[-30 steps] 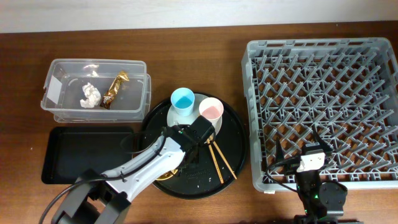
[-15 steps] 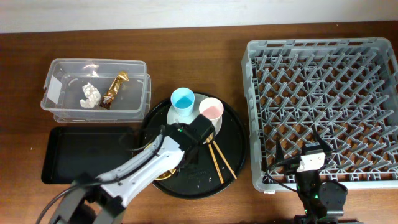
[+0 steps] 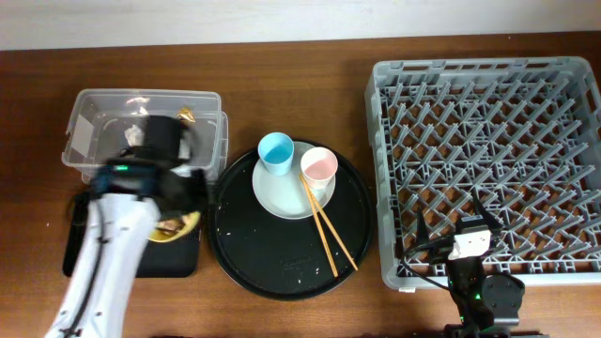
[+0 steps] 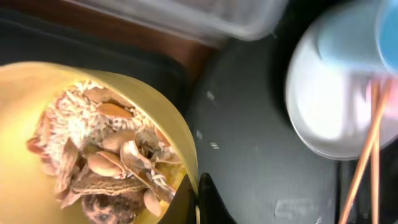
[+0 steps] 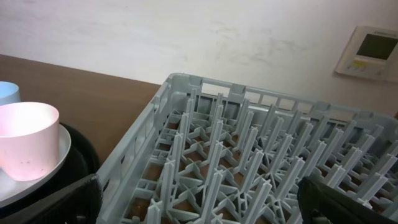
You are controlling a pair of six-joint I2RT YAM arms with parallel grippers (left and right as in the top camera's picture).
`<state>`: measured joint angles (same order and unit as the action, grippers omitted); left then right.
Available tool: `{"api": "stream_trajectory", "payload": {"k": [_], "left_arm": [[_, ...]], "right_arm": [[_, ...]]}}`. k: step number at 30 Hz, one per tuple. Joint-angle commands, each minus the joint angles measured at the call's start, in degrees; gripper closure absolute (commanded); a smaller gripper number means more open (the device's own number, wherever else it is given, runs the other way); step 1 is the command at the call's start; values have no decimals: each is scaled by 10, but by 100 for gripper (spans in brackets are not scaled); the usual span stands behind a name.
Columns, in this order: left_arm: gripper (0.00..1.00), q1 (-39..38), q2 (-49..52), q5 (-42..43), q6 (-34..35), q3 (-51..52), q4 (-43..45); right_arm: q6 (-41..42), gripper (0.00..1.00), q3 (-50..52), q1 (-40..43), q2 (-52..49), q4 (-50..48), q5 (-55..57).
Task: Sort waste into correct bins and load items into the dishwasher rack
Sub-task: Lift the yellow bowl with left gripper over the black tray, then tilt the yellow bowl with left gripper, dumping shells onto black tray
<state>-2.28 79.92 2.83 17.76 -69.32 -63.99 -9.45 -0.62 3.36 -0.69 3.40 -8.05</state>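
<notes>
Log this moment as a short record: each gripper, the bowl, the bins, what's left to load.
left gripper: shut on the rim of the yellow bowl
bowl: holds food scraps, over the rectangular black tray
right gripper: open, empty, facing the rack
clear tub: partly hidden by the left arm
cups: blue cup and pink cup on the plate
chopsticks: across the plate and round tray
rack: nothing loaded

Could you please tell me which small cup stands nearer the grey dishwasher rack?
The small pink cup, on the side toward the large grey plastic dishwasher rack; the small light-blue cup stands farther from it.
</notes>
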Motion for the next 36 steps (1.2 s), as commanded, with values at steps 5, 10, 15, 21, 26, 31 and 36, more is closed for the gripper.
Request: {"api": "stream_trajectory", "payload": {"k": [5,10,15,21,26,31,36], "left_arm": [[100,236,-13,273,-151,11,72],[99,366,-13,462,-216,103,165],[100,499,-11,685,-252,215,250],[100,524,-11,741,-254,234,250],[100,559,-11,744,-256,234,249],[100,586,-11,741,-256,234,248],[100,586,-11,754,-256,234,244]], "right_arm": [[-2,2,3,4,3,3,-3],[-2,2,3,4,3,3,-3],[-2,2,3,4,3,3,-3],[-2,2,3,4,3,3,-3],[-2,2,3,4,3,3,-3],[-2,2,3,4,3,3,-3],[-2,1,3,4,3,3,-3]]}}
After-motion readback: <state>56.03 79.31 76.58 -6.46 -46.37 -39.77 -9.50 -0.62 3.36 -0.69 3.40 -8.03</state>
